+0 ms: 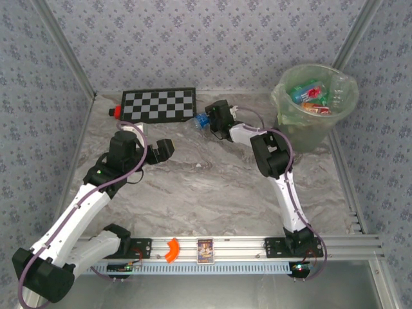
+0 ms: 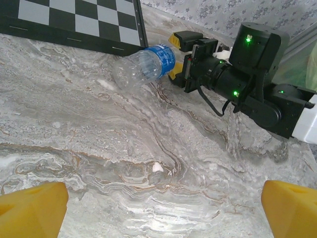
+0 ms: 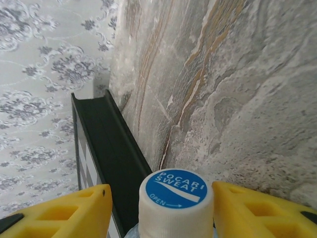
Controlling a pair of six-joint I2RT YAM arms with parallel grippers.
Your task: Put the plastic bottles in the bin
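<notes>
Grasp step: right gripper (image 3: 162,190) stood spread astride the bottle's (image 2: 141,64) cap (image 3: 176,196), not yet pinching; closing, lifting, carrying rightward to the bin (image 1: 309,132) seemed due.

Mid worktop (image 1: 212,187) lies open for passage. Checkerboard (image 1: 158,104) stands just left of the bottle (image 2: 141,64) — bin (image 1: 310,132) occupies the far right corner.
</notes>
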